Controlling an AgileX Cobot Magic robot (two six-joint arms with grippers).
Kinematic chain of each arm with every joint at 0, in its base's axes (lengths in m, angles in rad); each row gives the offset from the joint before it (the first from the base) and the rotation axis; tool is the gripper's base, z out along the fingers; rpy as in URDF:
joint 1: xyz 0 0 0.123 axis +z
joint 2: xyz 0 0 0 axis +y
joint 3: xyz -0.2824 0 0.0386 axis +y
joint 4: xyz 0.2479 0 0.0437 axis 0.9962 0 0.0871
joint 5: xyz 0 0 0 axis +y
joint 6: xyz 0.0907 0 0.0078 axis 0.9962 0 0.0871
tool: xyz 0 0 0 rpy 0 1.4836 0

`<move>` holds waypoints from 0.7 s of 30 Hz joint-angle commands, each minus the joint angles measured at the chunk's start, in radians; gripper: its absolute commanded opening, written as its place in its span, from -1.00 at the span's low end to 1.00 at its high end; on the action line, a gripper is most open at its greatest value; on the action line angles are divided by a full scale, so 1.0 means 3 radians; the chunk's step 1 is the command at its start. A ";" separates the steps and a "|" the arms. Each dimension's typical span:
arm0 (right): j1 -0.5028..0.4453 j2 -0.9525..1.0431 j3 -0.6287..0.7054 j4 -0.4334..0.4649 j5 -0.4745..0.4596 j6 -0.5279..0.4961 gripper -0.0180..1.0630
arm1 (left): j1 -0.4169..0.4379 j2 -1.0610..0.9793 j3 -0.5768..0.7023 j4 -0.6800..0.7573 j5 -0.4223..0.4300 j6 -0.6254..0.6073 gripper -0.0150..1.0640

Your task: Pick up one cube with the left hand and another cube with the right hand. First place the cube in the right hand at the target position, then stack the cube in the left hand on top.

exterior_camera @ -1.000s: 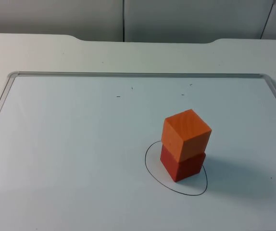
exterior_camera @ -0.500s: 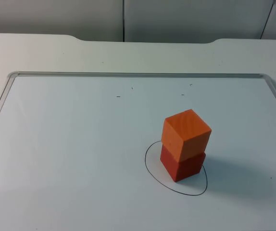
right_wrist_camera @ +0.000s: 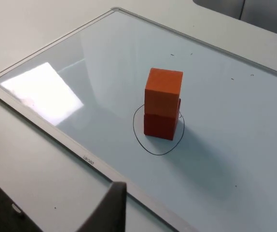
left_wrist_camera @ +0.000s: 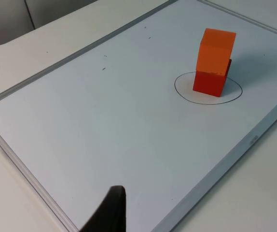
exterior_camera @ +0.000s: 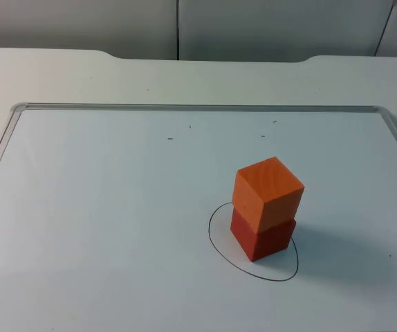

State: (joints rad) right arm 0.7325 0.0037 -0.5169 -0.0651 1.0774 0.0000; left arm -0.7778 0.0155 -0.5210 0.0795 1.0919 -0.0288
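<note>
- Top view: the orange cube (exterior_camera: 268, 192) sits on the red cube (exterior_camera: 262, 239), and the pair stands inside the drawn oval (exterior_camera: 218, 242) on the whiteboard (exterior_camera: 102, 207) that lies on the bench (exterior_camera: 53, 76).
- The orange cube is turned a little against the red one, so its corners overhang slightly; it rests flat and upright, touching the lower cube's top face.
- Judged from how things lie, both placing steps look done.
- Handling, as a guess: the cubes look like painted wood, so stiff, light and not fragile. Flat opposite side faces give the best hold, at mid-height. The smooth board may let the bottom cube slide if nudged, and the top one could be knocked off by a side touch.
- Left wrist view shows one black fingertip of the left pincer (left_wrist_camera: 110, 212) over the board's near edge, well apart from the stack; whether it is apart or together I cannot tell.
- Right wrist view shows the right pincer (right_wrist_camera: 110, 209) above the bench beside the board frame, also well away; its state I cannot tell.
</note>
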 commanded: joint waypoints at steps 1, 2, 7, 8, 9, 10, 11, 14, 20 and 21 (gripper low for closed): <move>-0.0002 -0.0012 0.0028 -0.0027 0.0000 0.0000 0.97 | -0.0003 0.0009 0.0025 0.0011 -0.0044 -0.0027 0.97; -0.0002 -0.0012 0.0028 -0.0027 0.0000 0.0000 0.97 | -0.0003 0.0009 0.0025 0.0011 -0.0044 -0.0027 0.97; -0.0002 -0.0012 0.0028 -0.0012 0.0000 0.0000 0.98 | -0.0003 0.0009 0.0025 0.0011 -0.0044 -0.0027 0.97; -0.0002 -0.0012 0.0028 -0.0012 0.0000 0.0000 0.98 | -0.0003 0.0009 0.0025 0.0011 -0.0044 -0.0027 0.97; -0.0002 -0.0012 0.0028 -0.0012 0.0000 0.0000 0.98 | -0.0003 0.0009 0.0025 0.0011 -0.0044 -0.0027 0.97; -0.0002 -0.0012 0.0028 -0.0012 0.0000 0.0000 0.98 | -0.0003 0.0009 0.0025 0.0011 -0.0044 -0.0027 0.97; -0.0002 -0.0012 0.0028 -0.0012 0.0000 0.0000 0.98 | -0.0003 0.0009 0.0025 0.0011 -0.0044 -0.0027 0.97; -0.0031 -0.0012 0.0028 -0.0012 -0.0006 0.0000 0.97 | -0.0003 0.0009 0.0025 0.0011 -0.0044 -0.0027 0.97; -0.0576 -0.0012 0.0028 -0.0012 -0.0006 0.0000 0.97 | -0.0003 0.0009 0.0025 0.0011 -0.0044 -0.0027 0.97; -0.0576 -0.0012 0.0028 -0.0012 -0.0006 0.0000 0.97 | -0.0003 0.0009 0.0025 0.0011 -0.0044 -0.0027 0.97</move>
State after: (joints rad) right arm 0.6023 0.0037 -0.5169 -0.0671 1.0774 0.0000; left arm -0.7778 0.0155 -0.5210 0.0795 1.0919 -0.0288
